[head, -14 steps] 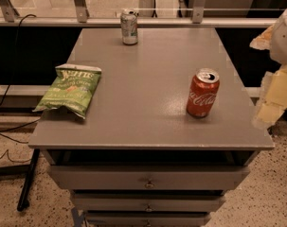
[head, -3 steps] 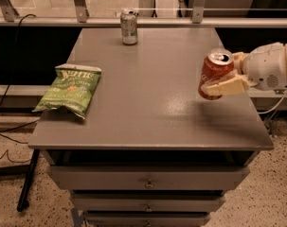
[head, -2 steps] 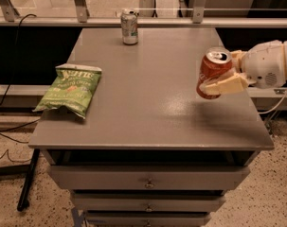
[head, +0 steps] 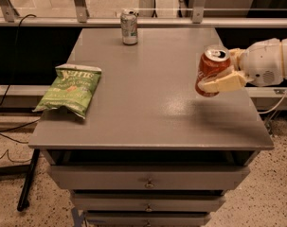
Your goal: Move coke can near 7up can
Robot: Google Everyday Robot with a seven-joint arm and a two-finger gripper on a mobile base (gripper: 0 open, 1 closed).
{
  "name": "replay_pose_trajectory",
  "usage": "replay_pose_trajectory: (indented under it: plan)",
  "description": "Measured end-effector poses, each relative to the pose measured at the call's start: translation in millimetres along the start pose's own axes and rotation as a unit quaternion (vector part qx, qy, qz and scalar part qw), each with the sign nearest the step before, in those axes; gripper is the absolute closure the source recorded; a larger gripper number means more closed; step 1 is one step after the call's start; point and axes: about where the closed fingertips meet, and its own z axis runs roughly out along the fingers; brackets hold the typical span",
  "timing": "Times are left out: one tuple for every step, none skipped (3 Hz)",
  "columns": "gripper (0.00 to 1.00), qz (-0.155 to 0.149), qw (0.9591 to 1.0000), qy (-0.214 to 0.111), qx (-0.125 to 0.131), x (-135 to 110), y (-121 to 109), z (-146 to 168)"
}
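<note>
The red coke can (head: 210, 66) with a silver top is held in the air above the right side of the grey table (head: 147, 112), tilted a little. My gripper (head: 223, 73) comes in from the right and is shut on the can, one cream finger across its lower front. The 7up can (head: 129, 27), silver-white with green marks, stands upright at the table's far edge, left of centre, well apart from the coke can.
A green chip bag (head: 69, 89) lies flat on the table's left side. Drawers (head: 147, 178) sit below the tabletop. A railing with glass panels (head: 143, 13) runs behind the table. Cables lie on the floor at the left.
The coke can stood on the table's right part with the gripper off to the right. Now it is gripped and lifted, and has drifted slightly left in the last second.
</note>
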Motion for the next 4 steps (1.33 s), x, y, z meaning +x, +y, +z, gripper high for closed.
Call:
replay_pose_trajectory:
  plan:
    - [1.00,0.000,1.0000,0.000,0.000,0,0,0]
    - [1.00,-0.018,0.9988,-0.020,0.041,-17,-49,17]
    - [1.00,-0.043,0.9936,-0.058,0.087,-50,-111,47]
    - [1.00,-0.048,0.9880,-0.087,0.119,-75,-157,79]
